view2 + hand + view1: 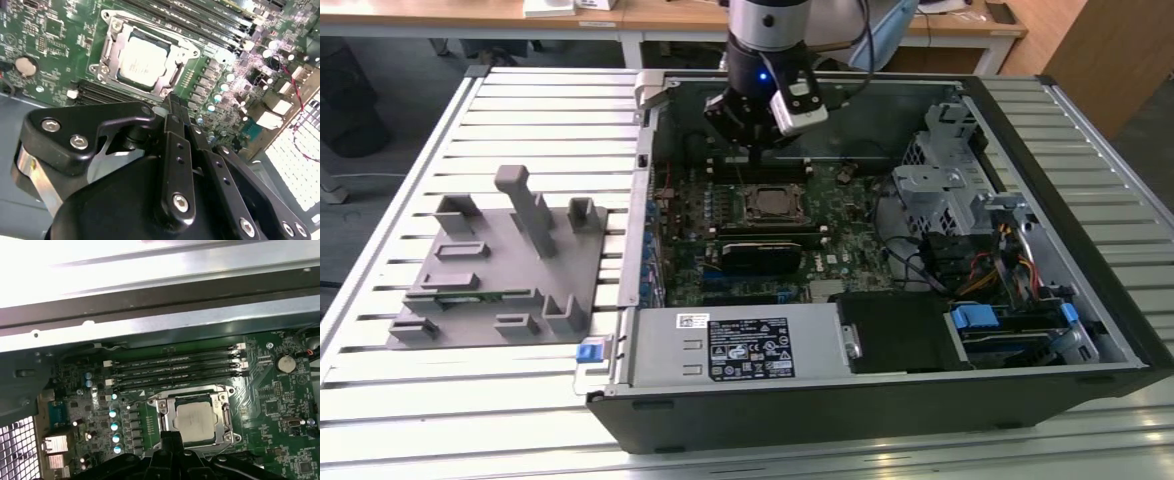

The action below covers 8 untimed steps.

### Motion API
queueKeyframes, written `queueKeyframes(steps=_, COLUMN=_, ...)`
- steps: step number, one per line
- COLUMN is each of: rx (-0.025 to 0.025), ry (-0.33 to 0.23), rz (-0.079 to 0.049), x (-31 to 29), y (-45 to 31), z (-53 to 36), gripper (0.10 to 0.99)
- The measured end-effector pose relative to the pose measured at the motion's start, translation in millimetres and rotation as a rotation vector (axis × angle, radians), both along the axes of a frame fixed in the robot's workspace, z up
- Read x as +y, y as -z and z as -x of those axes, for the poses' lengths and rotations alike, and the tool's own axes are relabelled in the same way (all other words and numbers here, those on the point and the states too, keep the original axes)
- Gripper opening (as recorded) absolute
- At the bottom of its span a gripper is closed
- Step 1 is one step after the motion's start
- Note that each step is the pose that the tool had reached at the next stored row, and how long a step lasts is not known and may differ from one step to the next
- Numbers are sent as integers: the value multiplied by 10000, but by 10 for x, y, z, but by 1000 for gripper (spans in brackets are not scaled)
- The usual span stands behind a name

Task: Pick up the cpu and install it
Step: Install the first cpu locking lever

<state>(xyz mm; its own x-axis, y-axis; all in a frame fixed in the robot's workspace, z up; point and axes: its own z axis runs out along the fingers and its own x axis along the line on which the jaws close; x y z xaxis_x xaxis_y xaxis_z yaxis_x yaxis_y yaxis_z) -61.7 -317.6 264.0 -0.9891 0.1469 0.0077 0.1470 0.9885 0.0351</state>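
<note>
Cpu seated in motherboard socket — hand just above, empty.

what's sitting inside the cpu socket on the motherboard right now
The cpu lies flat in the socket, silvery top showing. Its underside and the socket contacts are covered.

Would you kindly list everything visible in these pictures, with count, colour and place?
cpu: one, silvery-white, seated in the metal socket frame on the motherboard, in both wrist views.
motherboard: one, green, on the floor of the computer case.
memory slots: a row, black, beside the socket.
computer case: one, black, open, on the slatted table.
power supply: one, grey, at the case's near edge in the exterior view.
fixture plate: one, grey, with upright blocks, on the exterior view's left.
slatted table: one, silvery.
gripper: one, black, just above the board beside the cpu, holding nothing visible.
</note>
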Motion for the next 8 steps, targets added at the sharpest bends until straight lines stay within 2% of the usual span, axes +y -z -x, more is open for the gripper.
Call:
queueKeyframes(steps=6, rx=-1, ry=-774, rz=-46, x=-1, y=17, z=10, gripper=106)
queueKeyframes(steps=8, rx=-25, ry=-803, rz=-62, x=-1, y=19, z=44, gripper=106)
